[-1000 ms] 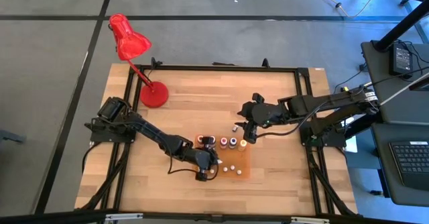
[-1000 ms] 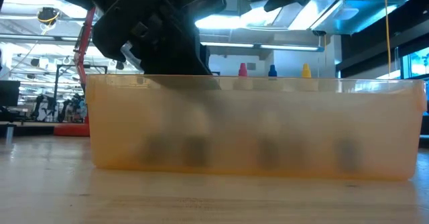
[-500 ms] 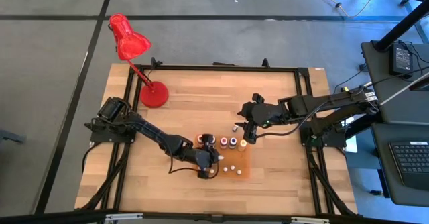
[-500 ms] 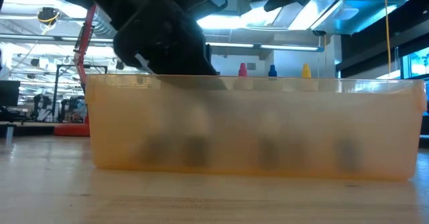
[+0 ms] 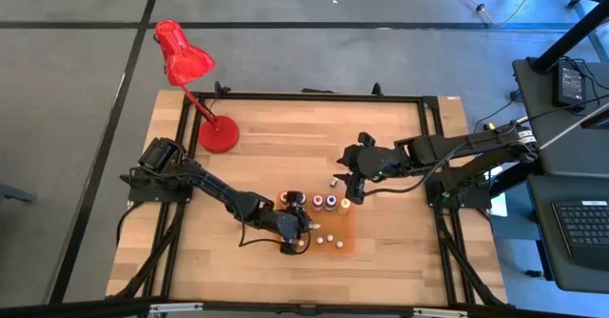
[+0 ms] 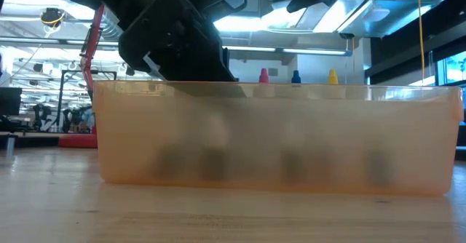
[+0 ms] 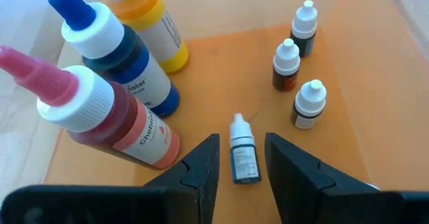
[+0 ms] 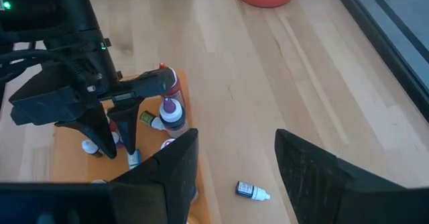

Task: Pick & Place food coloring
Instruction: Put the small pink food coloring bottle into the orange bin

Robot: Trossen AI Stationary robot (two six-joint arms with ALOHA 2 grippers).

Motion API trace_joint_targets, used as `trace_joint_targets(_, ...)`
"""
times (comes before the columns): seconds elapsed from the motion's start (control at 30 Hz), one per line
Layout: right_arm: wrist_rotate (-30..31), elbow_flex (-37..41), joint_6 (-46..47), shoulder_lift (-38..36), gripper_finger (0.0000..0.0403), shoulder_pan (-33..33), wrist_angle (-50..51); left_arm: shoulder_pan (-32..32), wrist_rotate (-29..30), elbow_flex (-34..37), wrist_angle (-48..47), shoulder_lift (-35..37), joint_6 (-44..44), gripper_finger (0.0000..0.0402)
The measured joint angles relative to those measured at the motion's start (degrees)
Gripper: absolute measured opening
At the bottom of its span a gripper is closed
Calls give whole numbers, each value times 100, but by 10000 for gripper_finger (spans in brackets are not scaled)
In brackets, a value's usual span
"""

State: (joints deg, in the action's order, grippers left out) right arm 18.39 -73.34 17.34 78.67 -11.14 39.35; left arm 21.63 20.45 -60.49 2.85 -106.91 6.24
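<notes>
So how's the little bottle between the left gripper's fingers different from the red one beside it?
The small dropper bottle is slim and white-capped with a pale label; the red bottle is far bigger, with a pink nozzle. Both are on the orange tray.

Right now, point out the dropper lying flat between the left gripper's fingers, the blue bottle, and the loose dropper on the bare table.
flat dropper [image 7: 244,158], left wrist view, on its label.
blue bottle [image 7: 131,68], left wrist view, on its body.
loose dropper [image 8: 251,191], right wrist view, on its dark body.
</notes>
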Motion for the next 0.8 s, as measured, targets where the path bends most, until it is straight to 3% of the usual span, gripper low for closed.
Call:
trace_joint_targets(0.17,-6,0,4,2,198,-29,0,2,-166,8,-232,188,-195,124)
trace_joint_targets(0.33,136,100,-264,-234,198,-627,-1,46,-243,123,-421,1203,-109,124)
trace_joint_targets(0.5,1661,1059,76,-857,198,-1670,-323,291,383,1011,-171,2688,-7,121)
trace_joint_targets(0.57,1886,1574,305,-1171,198,-1945,-587,403,585,1545,126,3357,-15,121)
trace_joint_targets(0.67,1629,2480,767,-1693,198,-2134,-1306,428,459,2380,703,4286,-108,123)
trace_joint_targets(0.8,1060,3632,688,-2265,198,-1948,-2623,121,-408,3374,1350,5274,35,125)
